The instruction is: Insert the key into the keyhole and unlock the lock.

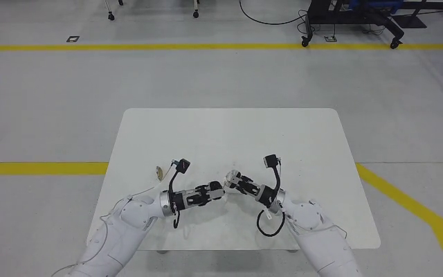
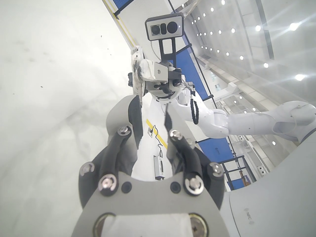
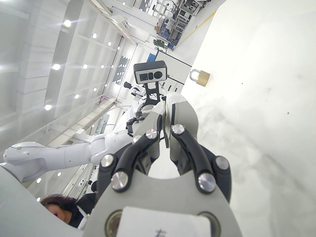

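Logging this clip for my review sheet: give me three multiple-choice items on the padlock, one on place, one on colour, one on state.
1. Where is the padlock? A in a gripper; B on the table; C on the floor.
2. Its body is: A brass; B black; C red.
3. Its shackle is: A removed; B swung open; C shut.
Answers: 1 B, it lies free on the white top; 2 A, golden beside the silver shackle; 3 C, both legs enter the body.
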Tool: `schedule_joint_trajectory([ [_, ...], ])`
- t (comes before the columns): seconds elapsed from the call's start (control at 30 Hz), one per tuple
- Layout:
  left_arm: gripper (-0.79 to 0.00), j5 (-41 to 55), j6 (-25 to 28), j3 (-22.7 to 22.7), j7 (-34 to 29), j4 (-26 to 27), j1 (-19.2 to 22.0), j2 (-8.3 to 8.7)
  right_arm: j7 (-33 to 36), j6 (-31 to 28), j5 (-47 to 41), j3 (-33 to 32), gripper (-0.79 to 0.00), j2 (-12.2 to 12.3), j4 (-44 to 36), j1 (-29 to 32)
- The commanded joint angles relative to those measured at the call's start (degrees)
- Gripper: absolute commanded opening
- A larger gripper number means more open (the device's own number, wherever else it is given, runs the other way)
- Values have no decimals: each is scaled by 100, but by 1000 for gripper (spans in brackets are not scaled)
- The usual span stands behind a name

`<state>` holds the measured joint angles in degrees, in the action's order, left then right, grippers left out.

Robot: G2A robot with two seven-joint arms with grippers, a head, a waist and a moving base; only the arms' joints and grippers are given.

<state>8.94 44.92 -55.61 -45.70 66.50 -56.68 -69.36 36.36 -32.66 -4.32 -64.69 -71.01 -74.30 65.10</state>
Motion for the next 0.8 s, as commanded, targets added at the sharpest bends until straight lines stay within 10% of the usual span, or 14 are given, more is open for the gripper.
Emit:
schedule_joint_trajectory([
  [0.0, -114, 25, 15, 9, -18, -29, 18, -2, 1, -2, 18, 20, -785, -3, 12, -23],
  [0.13, -400, 60, 39, -21, 0, -82, 34, 5, -11, -6, 45, 52, -785, -8, 24, -46],
  [0.77, -785, 79, -23, 121, 2, -199, 77, -27, -32, 23, 66, 191, -785, -37, 199, -158],
])
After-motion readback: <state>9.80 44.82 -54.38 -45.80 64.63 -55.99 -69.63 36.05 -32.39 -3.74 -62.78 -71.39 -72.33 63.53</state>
